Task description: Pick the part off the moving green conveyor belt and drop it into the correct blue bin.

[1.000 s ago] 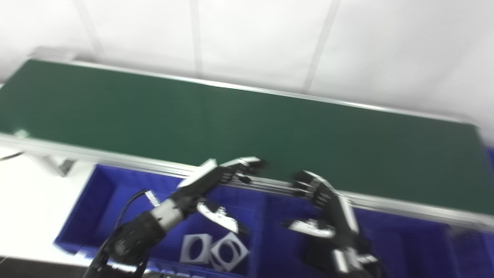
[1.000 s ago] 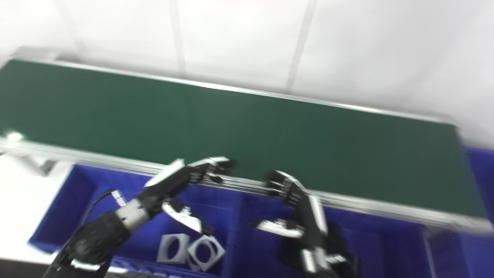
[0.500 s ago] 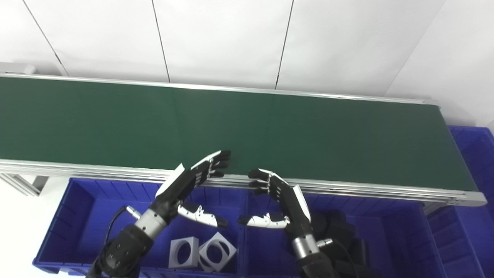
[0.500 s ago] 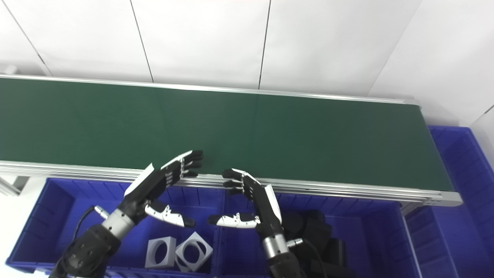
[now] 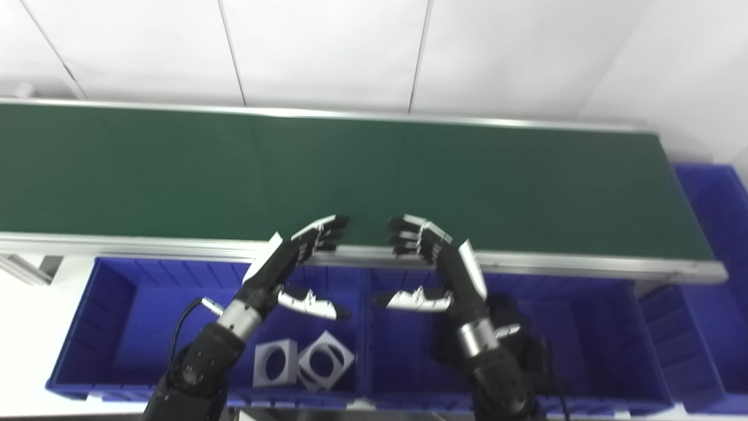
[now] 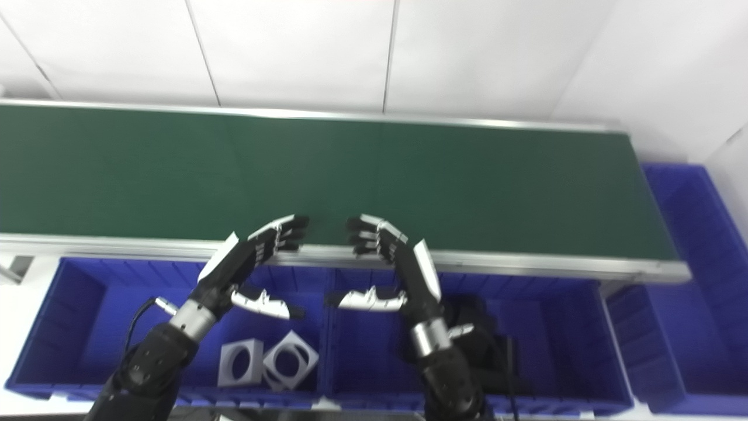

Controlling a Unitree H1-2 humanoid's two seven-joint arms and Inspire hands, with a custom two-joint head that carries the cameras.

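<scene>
no readable text, labels, numbers

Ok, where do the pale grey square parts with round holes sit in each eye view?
Left eye view: the pale grey square parts with round holes lie low, left of centre, in the left blue plastic bin, below the left robot hand.
Right eye view: same parts, further left in the picture.
Shared landmark: the green conveyor belt.

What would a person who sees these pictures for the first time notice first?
First, the long green conveyor belt across the middle, with no part visible on it. Next, the left hand and right hand, both open, fingers reaching over the belt's near rail. Below them, grey square parts lie in the left blue bin.
</scene>
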